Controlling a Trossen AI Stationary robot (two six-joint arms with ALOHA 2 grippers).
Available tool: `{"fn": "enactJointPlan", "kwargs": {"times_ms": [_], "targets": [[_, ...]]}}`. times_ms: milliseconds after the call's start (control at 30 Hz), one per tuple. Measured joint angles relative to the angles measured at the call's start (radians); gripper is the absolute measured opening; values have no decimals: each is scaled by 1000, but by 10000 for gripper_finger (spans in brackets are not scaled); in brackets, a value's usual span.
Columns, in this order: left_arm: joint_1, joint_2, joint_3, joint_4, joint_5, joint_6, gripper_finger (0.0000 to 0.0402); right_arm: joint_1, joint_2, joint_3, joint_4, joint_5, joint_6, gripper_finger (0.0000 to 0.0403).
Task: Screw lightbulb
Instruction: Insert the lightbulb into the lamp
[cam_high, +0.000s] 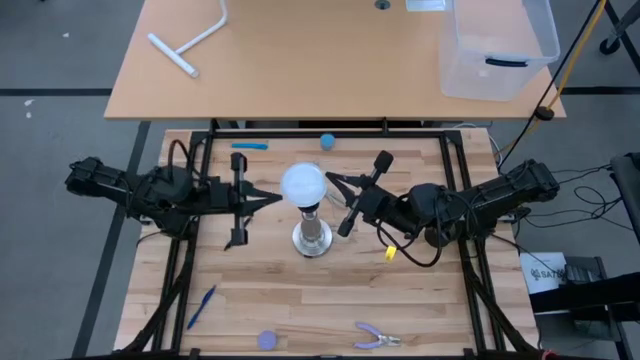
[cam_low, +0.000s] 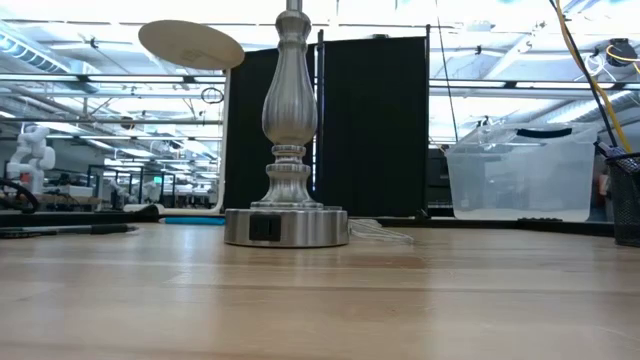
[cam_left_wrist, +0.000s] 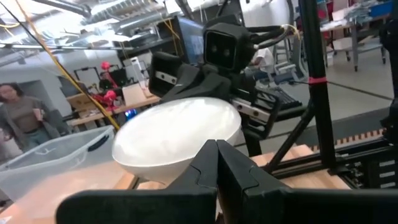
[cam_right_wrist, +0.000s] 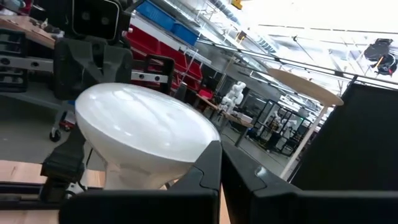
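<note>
The lightbulb (cam_high: 303, 184) is seen as a white frosted globe with a smooth, glossy dome, tapering below to a narrow neck. It is seated atop the silver lamp stand (cam_high: 312, 238) at the middle of the wooden table (cam_high: 250, 300); the neck's seating is hidden from above.

The left gripper (cam_high: 272, 199) is held just beside the globe on one side, the right gripper (cam_high: 333, 181) on the other — both with fingers pressed together, nothing held.

A clear plastic bin (cam_high: 497, 45) is set on the farther table; a black handle is seen on its side.
</note>
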Motion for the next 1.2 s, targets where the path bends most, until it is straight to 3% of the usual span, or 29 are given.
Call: {"fn": "enactJointPlan", "kwargs": {"times_ms": [467,933,1200], "targets": [[42,-2,0,1,-83,-11,0,50,-4,1,-34,-55,31,0],[156,-5,0,13,-86,-56,0,89,0,1,-154,-50,102,0],[104,-56,0,34,-75,-2,0,54,0,1,-153,65,94,0]]}}
